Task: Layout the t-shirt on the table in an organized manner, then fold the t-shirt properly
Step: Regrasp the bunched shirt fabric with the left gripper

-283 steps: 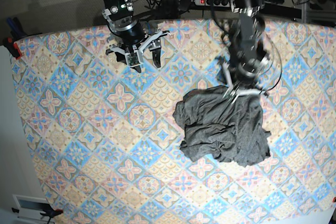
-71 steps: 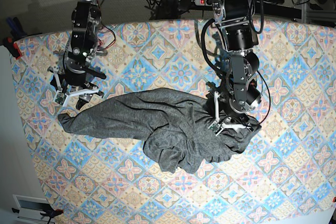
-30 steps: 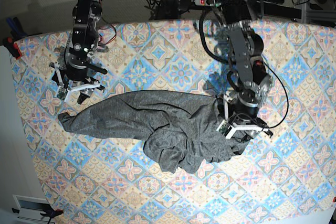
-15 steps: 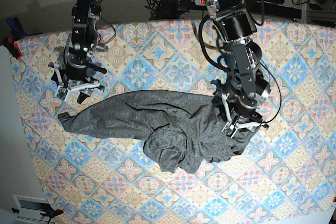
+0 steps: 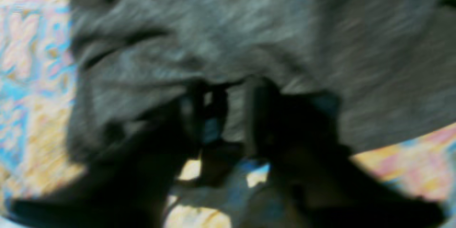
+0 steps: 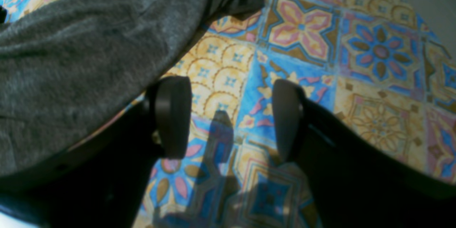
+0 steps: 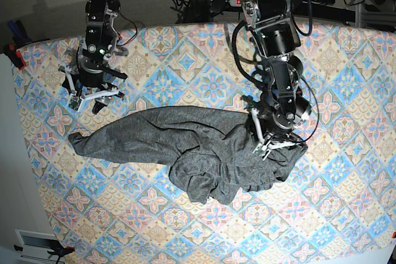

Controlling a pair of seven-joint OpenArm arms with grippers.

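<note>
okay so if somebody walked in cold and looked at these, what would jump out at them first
The dark grey t-shirt, stretched in a rumpled band across the middle of the pastel tile-patterned table. Next, the left gripper pressed into the bunched cloth at the base view's right end, and the right gripper open above bare cloth by the other end.

Dark heather-grey knit t-shirt [image 7: 204,149]: soft matt cloth, wrinkly, fuzzy nap. Pastel diamond-tile printed table cloth [image 6: 359,53]: smooth, flat, low sheen. Right gripper's black fingers [image 6: 172,114]: smooth, look like matt plastic; blur at 6 o'clock, unsure.
</note>
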